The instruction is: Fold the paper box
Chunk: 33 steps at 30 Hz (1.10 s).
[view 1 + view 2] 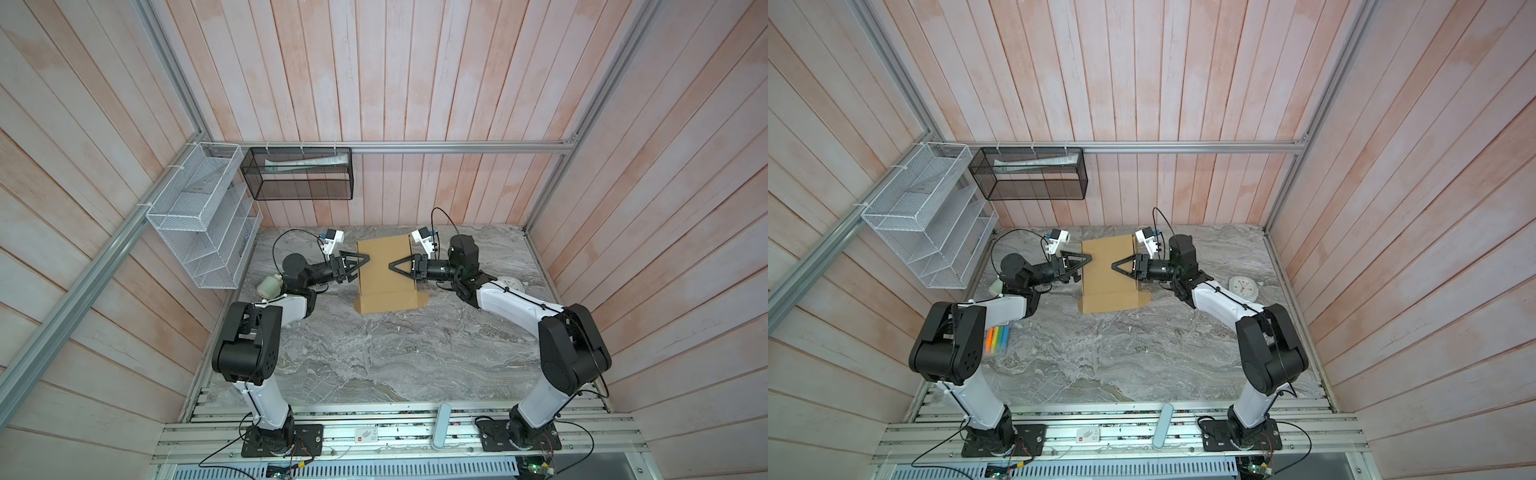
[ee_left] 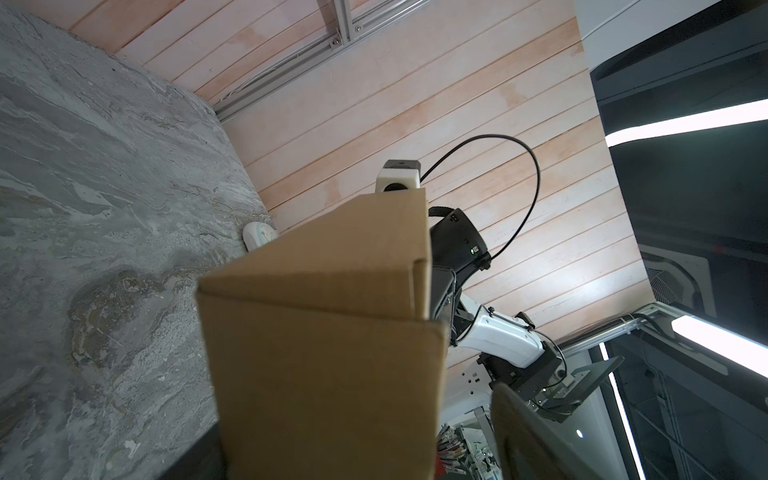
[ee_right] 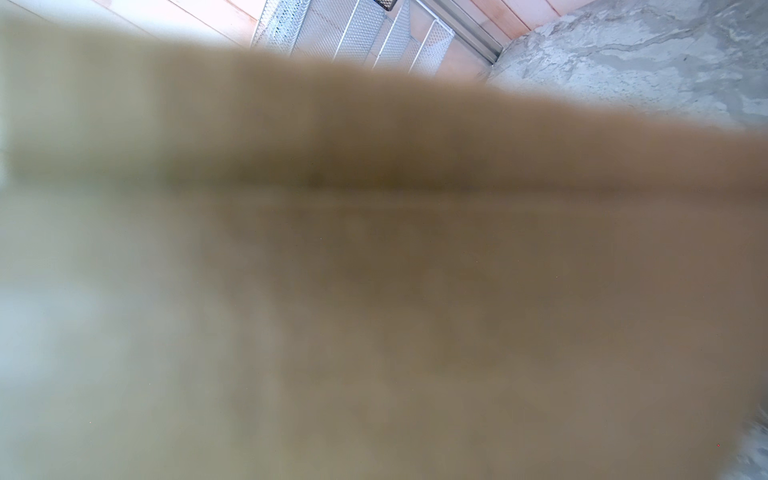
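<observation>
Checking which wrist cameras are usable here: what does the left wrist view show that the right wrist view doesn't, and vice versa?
Left wrist only: the paper box in sharp focus, folded corner visible, the right arm behind it, and a white clock. Right wrist only: the white wire rack; the box is just a brown blur filling most of the frame. Both: the box, the grey marbled tabletop and the plank wall.

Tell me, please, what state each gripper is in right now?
Left gripper: open; a finger stands clear of the plain brown cardboard box.
Right gripper: cannot be told; blurred cardboard fills its wrist view.
</observation>
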Tool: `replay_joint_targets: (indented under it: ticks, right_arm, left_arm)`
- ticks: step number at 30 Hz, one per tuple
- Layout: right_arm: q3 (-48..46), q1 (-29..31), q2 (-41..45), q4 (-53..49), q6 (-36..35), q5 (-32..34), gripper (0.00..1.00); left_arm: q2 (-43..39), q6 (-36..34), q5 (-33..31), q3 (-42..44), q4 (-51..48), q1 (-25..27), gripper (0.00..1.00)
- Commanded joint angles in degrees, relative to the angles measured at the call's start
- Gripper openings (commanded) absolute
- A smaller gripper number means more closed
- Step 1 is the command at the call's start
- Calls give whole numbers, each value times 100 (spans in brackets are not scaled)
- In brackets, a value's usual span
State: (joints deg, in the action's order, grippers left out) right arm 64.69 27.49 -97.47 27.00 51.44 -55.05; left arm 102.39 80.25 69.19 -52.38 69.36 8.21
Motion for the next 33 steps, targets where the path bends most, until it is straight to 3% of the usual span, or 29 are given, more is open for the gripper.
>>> replay_joint_targets:
  ticks: [1, 13, 33]
  right_arm:
    - [194, 46, -105, 339, 102, -61, 54]
    - [204, 105, -261, 535, 277, 96, 53]
    - [578, 353, -586, 508, 339, 238, 53]
  left_arm:
    - [133, 213, 18, -158, 472, 32, 83]
    - [272, 569, -80, -251, 984, 50, 69]
    - [588, 1142, -322, -270, 1767, 51, 69]
